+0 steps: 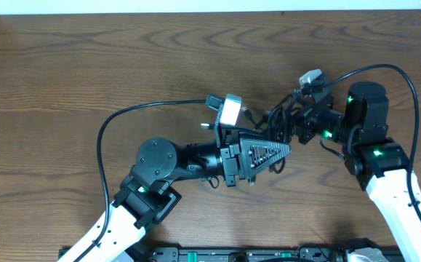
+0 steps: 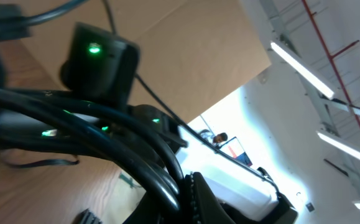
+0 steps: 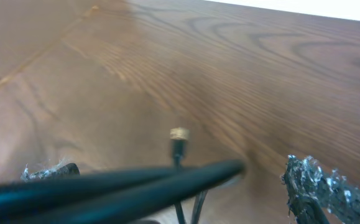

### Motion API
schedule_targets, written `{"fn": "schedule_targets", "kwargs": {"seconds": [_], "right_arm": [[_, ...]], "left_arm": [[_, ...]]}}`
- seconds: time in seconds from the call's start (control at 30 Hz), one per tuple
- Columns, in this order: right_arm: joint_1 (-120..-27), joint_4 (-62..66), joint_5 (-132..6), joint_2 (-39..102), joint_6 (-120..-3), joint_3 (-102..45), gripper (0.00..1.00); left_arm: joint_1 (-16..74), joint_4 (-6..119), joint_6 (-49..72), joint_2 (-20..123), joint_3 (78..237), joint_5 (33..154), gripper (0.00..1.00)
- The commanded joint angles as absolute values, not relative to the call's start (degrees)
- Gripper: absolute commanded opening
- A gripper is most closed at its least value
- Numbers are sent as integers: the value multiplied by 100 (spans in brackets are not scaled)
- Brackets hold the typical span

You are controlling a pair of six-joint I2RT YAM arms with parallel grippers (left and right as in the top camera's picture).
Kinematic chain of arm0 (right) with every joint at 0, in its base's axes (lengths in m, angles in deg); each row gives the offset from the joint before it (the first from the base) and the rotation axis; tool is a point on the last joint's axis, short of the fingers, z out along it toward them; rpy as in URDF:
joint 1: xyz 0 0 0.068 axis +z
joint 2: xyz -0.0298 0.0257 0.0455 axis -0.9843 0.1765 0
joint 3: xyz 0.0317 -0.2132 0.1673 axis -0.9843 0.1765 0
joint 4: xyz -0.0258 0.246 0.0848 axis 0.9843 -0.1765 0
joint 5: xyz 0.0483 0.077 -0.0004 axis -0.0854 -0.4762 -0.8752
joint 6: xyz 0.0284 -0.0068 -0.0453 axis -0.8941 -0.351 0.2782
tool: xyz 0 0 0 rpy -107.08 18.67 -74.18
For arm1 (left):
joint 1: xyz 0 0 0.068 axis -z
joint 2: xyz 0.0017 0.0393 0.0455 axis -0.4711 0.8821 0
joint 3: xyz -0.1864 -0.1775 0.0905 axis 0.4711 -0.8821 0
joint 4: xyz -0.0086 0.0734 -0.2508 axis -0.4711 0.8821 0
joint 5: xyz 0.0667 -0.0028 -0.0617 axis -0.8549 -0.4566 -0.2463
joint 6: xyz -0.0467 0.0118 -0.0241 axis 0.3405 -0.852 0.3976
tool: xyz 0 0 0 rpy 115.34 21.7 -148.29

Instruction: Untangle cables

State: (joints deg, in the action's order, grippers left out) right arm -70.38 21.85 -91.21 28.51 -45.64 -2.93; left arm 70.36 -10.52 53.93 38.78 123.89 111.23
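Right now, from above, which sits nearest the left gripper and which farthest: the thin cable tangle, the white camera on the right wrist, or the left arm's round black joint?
1. Thin cable tangle, just beyond the tip of the left gripper.
2. White camera on the right wrist, farther off, on the right side.
3. Round black joint, far back along the left arm.

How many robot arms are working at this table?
2. The left arm comes in from the bottom left of the overhead view, the right arm from the bottom right. Both reach the tangle of thin black cables in the middle. No others show.
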Motion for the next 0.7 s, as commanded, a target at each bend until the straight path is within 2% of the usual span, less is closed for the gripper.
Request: {"fn": "schedule_targets", "kwargs": {"seconds": [0.0, 0.33, 0.67], "right_arm": [[-7062, 2185, -8120, 2982, -4531, -278, 99], [-7064, 2178, -6304, 2998, -4531, -278, 99], [-7359, 2163, -5414, 2998, -4529, -278, 99]], "left_arm": [[7185, -1478, 5643, 3760, 12614, 11276, 7], [7270, -2271, 6375, 3751, 12614, 11595, 7], [7270, -3017, 6823, 3749, 12612, 11726, 7]]}}
